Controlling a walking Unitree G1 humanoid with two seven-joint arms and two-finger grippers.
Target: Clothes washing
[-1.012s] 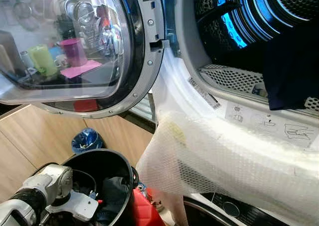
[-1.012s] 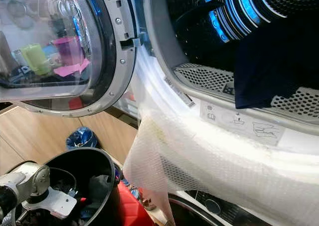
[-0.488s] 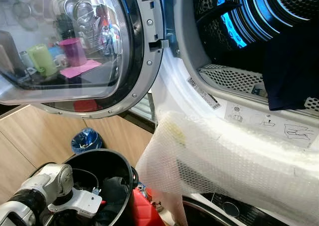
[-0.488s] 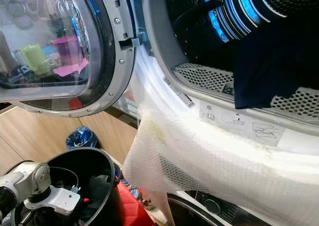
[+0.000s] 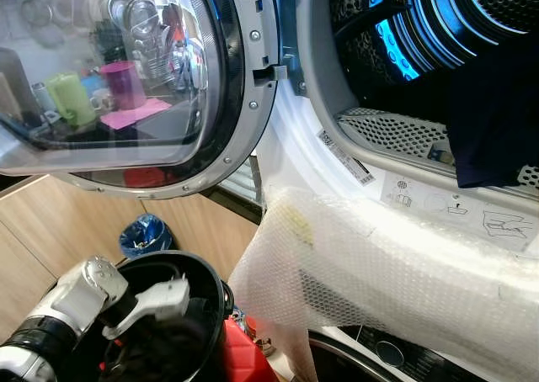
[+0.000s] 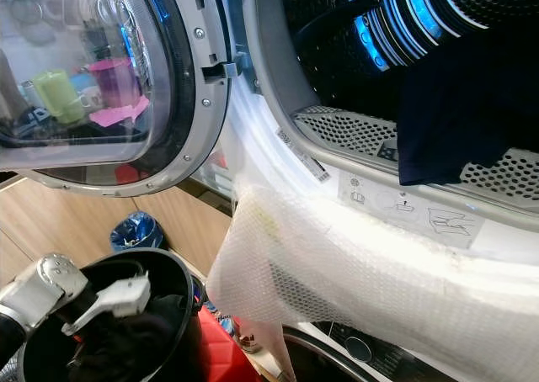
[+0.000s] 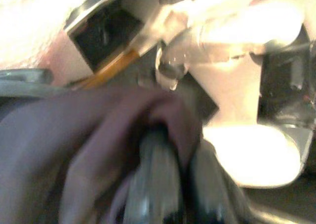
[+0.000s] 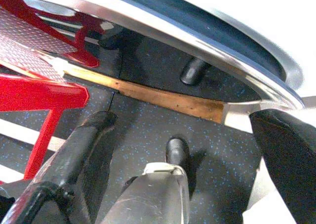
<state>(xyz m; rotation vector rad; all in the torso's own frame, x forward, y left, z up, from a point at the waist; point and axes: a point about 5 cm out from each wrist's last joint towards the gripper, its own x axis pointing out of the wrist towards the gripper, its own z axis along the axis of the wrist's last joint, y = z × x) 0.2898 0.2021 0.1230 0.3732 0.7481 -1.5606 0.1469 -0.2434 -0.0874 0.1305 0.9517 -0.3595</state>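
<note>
Black plastic forms the round laundry basket (image 5: 202, 273) at the lower left, nearest the robot; the silver left arm (image 5: 72, 302) reaches down into it, and dark clothes (image 6: 126, 348) lie heaped inside; in the left wrist view, blurred, the left pincer (image 7: 158, 184) has its fingers (image 7: 153, 179) buried in a fold of dark purplish-grey cloth (image 7: 74, 150), closed upon it as far as the blur allows; the right pincer (image 8: 123, 150) hangs low over a dark speckled floor (image 8: 217, 155), its two black fingers (image 8: 86, 135) standing apart with nothing between them, beside a red frame (image 8: 44, 93) and under the curved chrome rim of a lower machine's door (image 8: 207, 51); just right of the basket something red (image 5: 244, 357) shows at the bottom edge; a sheet of white bubble wrap (image 5: 379, 281) drapes over the front lip of the washing machine (image 5: 312, 87) and hangs down toward the basket; a small blue-lined bin stands before the wooden cupboard fronts beyond the basket; above, the machine's round glass door (image 5: 126, 79) stands swung open to the left, reflecting coloured cups; farthest in, the perforated drum (image 5: 421, 29) glows blue, and a dark navy garment (image 5: 493, 113) hangs at its mouth on the right, over the grey perforated lip
</note>
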